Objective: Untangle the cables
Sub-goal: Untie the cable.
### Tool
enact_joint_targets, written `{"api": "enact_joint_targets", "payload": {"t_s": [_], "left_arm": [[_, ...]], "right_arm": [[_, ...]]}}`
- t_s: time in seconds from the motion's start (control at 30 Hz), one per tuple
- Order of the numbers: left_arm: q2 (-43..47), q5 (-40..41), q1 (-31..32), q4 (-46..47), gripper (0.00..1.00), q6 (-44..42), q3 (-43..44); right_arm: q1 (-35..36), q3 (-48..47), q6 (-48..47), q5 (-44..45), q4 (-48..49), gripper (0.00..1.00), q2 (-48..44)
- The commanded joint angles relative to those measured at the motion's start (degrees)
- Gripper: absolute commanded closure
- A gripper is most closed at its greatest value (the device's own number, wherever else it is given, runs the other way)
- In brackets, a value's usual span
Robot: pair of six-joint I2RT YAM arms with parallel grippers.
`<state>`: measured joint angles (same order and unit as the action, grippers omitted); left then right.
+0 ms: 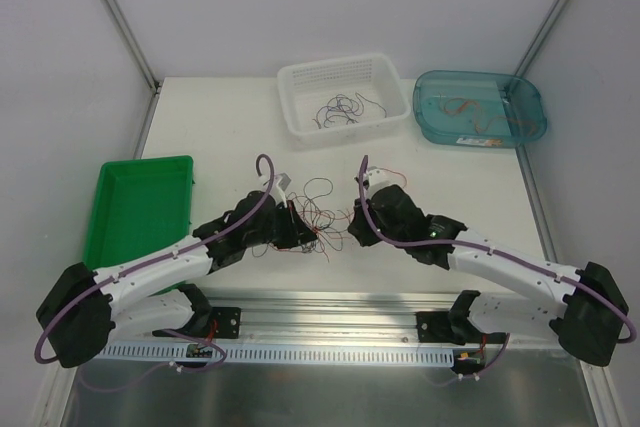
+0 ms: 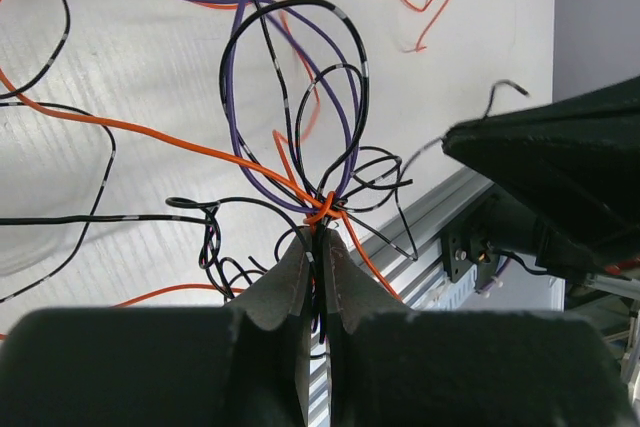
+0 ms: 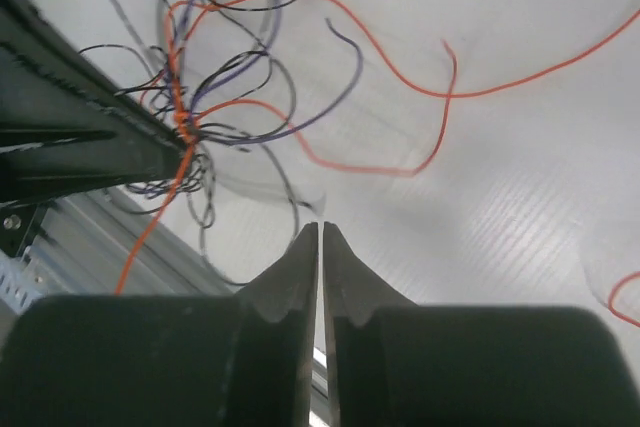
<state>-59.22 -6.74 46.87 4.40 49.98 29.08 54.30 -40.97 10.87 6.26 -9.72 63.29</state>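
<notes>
The cables are a small tangle of thin orange, black and purple wires on the white table between my two grippers. My left gripper is shut on the knot of the tangle, with several strands running between its fingers. It shows in the top view at the tangle's left side. My right gripper is shut, and one thin dark strand runs from the tangle to its tips. It sits to the right of the tangle. A loose orange strand lies beyond it.
A white basket at the back holds some wires. A teal bin at the back right holds more wires. A green tray stands at the left. An aluminium rail runs along the near edge.
</notes>
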Motion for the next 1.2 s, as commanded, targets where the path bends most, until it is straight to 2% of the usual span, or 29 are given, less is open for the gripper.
{"api": "enact_joint_targets", "payload": {"t_s": [0.0,0.07,0.23,0.53,0.67,0.83,0.93,0.97,1.03,1.17], "left_arm": [[-1.95,0.33,0.06,1.05,1.0,0.03,0.62],[-3.7,-0.11,0.06,1.05,1.0,-0.05,1.41],[-4.5,-0.73,0.06,0.78,1.0,-0.41,2.56],[-3.18,-0.9,0.24,-0.45,1.0,-0.76,3.26],[-2.13,-0.03,0.24,-1.24,1.0,-1.02,3.09],[-0.81,0.68,0.24,-2.2,1.0,-1.72,3.26],[-0.63,0.85,0.24,-2.82,1.0,-2.34,3.26],[-0.55,0.85,0.24,-3.0,1.0,-2.6,3.35],[-0.72,0.24,0.24,-3.35,1.0,-3.82,3.26],[-0.28,-2.74,0.32,-3.53,1.0,-7.61,3.18]], "right_arm": [[2.46,-3.06,-0.85,-4.05,1.54,0.92,-1.85],[3.52,-4.2,-0.42,-4.77,3.2,0.87,-1.59],[5.55,-7.27,0.11,-5.73,3.22,0.67,1.83],[8.8,-10.53,1.61,-7.48,3.21,0.66,11.41],[9.24,-10.97,1.78,-6.7,1.63,0.65,12.91],[9.51,-10.36,1.87,-1.7,-1.97,0.65,13.09],[9.68,-9.57,2.13,-0.99,-2.15,0.72,12.13],[9.77,-9.31,2.22,-0.99,-2.24,0.84,11.78],[9.77,-9.56,2.13,-0.29,-2.85,0.99,10.46],[9.68,-11.76,-0.32,2.43,-6.27,0.99,7.91]]}}
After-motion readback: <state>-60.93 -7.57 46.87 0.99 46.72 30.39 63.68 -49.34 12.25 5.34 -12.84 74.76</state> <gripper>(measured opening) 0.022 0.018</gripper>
